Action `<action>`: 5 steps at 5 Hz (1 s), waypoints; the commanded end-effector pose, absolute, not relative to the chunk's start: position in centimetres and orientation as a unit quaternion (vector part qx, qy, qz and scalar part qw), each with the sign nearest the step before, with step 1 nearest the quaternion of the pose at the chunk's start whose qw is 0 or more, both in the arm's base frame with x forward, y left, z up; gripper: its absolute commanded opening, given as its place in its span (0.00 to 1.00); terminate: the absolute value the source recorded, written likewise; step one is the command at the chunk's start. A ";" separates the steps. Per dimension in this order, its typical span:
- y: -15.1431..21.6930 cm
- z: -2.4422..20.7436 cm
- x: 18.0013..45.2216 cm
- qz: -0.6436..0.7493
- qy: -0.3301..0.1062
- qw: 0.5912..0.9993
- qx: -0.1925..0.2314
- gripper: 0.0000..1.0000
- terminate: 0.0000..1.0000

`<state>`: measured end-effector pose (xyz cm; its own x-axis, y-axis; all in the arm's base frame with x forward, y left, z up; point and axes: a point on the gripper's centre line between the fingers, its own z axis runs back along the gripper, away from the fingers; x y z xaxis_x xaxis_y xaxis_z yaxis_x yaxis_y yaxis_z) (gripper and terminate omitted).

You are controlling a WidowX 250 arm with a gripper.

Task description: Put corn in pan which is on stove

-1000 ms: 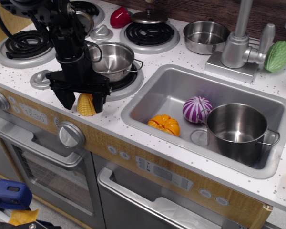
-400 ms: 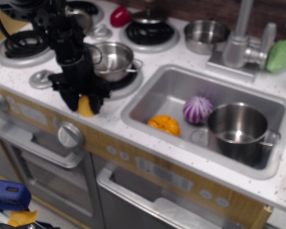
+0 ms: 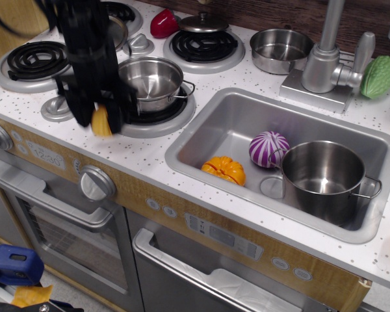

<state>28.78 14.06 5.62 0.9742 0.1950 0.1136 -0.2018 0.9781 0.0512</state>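
My black gripper (image 3: 99,120) is blurred by motion and shut on the yellow corn (image 3: 101,122), holding it just above the white speckled stove (image 3: 149,153) near its front edge. The pan (image 3: 153,81), a small shiny steel pot with wire loop handles, stands on the front right coil burner (image 3: 157,116), just right of and behind the gripper. The pan looks empty. The arm covers part of the pan's left side.
A sink (image 3: 247,120) to the right holds an orange pumpkin-like toy (image 3: 224,170), a purple striped ball (image 3: 268,149) and a tall steel pot (image 3: 325,179). A steel bowl (image 3: 281,49), a faucet (image 3: 325,62), a green toy (image 3: 379,76), a red toy (image 3: 163,23) and a lid (image 3: 203,23) stand behind.
The gripper has closed on the corn and lifted it off the counter, moving up and to the left. The pan and the sink items have not moved.
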 end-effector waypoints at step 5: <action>14.6 9.6 37.9 0.031 -0.168 0.981 0.092 1.00 0.00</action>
<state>37.65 13.94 7.95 0.9494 0.0383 0.3117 -0.0856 0.9865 0.1395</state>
